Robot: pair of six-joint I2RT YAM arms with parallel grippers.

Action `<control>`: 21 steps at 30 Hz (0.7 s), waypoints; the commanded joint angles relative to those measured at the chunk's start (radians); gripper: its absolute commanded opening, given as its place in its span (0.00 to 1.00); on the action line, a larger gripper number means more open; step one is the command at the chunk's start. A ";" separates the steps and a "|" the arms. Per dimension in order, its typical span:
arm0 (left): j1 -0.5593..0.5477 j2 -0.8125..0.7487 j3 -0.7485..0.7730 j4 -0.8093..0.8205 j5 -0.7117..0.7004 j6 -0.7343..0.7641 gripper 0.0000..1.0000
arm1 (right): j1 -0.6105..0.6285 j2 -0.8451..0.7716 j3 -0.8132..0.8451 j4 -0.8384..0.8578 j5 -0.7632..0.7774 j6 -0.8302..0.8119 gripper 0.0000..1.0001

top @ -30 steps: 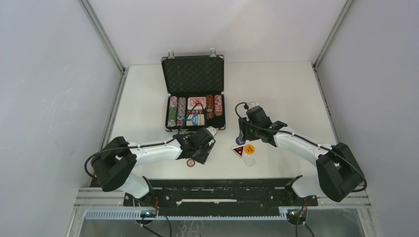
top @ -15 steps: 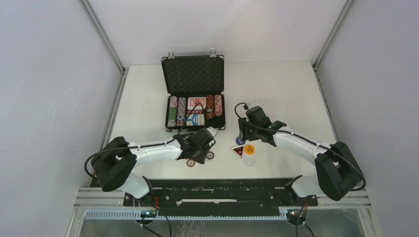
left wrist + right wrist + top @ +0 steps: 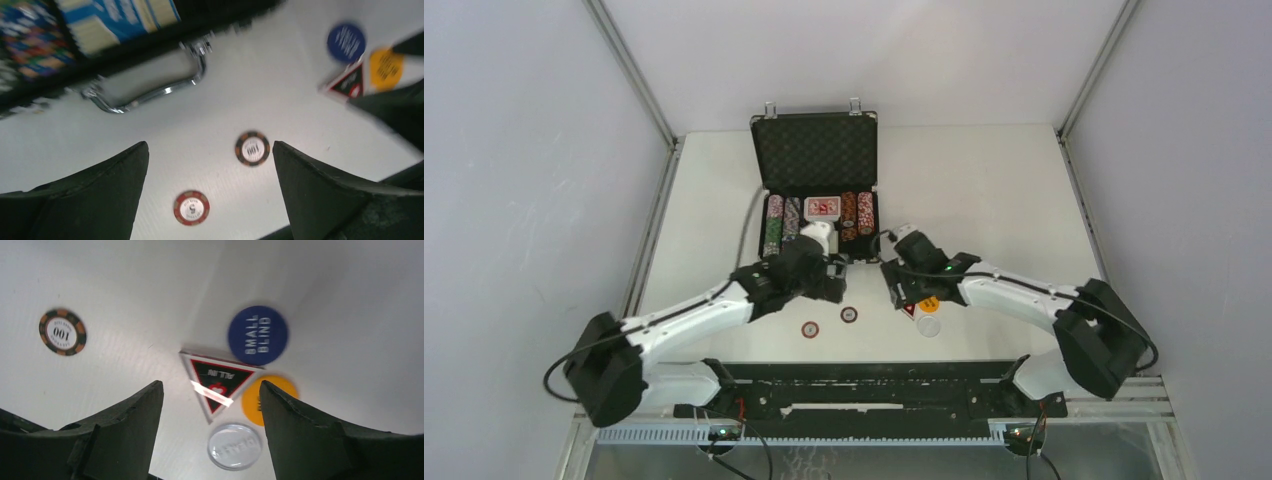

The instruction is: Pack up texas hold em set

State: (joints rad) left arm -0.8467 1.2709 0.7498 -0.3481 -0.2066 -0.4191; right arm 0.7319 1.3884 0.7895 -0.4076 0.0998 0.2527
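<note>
- The left gripper (image 3: 210,145) is spread wide and holds nothing. It hovers over the tabletop (image 3: 994,190), just in front of the case (image 3: 814,150).
- The case lies open with its lid tipped back. Rows of chips (image 3: 774,225), a red deck (image 3: 823,207) and a blue deck (image 3: 120,20) sit inside, and the metal handle (image 3: 150,85) faces the arms.
- Two loose chips lie flat on the tabletop near the handle: a red chip (image 3: 191,207) and a dark chip (image 3: 252,148), set apart from each other.
- The right gripper (image 3: 210,382) is also wide open and empty. It hangs over four bunched dealer buttons: a blue button (image 3: 258,335), a triangle button (image 3: 220,377), a yellow button (image 3: 272,400) and a clear button (image 3: 234,445).
- Risk: these flat pieces offer little edge to grip, so closing fingers may skid one away or pinch two together. The two grippers are also near each other and could collide.
</note>
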 commanded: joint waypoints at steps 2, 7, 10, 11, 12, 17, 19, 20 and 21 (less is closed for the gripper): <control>0.150 -0.188 -0.096 0.200 0.000 -0.070 0.98 | 0.129 0.117 0.057 0.020 0.076 -0.045 0.80; 0.194 -0.277 -0.153 0.209 -0.033 -0.077 0.98 | 0.139 0.176 0.086 0.008 0.105 -0.020 0.81; 0.196 -0.290 -0.171 0.225 -0.029 -0.081 0.98 | 0.135 0.154 0.088 -0.005 0.124 -0.020 0.81; 0.197 -0.290 -0.175 0.231 -0.028 -0.081 0.98 | 0.133 0.139 0.088 -0.007 0.131 -0.021 0.81; 0.200 -0.285 -0.177 0.234 -0.028 -0.081 0.98 | 0.131 0.122 0.088 -0.009 0.137 -0.022 0.81; 0.204 -0.264 -0.184 0.255 -0.002 -0.082 0.98 | 0.090 0.077 0.088 -0.009 0.128 -0.035 0.81; 0.204 -0.262 -0.183 0.259 0.007 -0.083 0.98 | 0.065 0.089 0.083 -0.001 0.109 -0.045 0.82; 0.204 -0.261 -0.184 0.259 0.007 -0.081 0.98 | 0.054 0.097 0.078 0.007 0.095 -0.048 0.82; 0.204 -0.260 -0.184 0.259 0.007 -0.080 0.98 | 0.045 0.105 0.078 0.013 0.079 -0.046 0.82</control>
State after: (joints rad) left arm -0.6491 1.0077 0.5758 -0.1394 -0.2150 -0.4900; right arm 0.8169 1.4937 0.8474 -0.4225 0.2043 0.2237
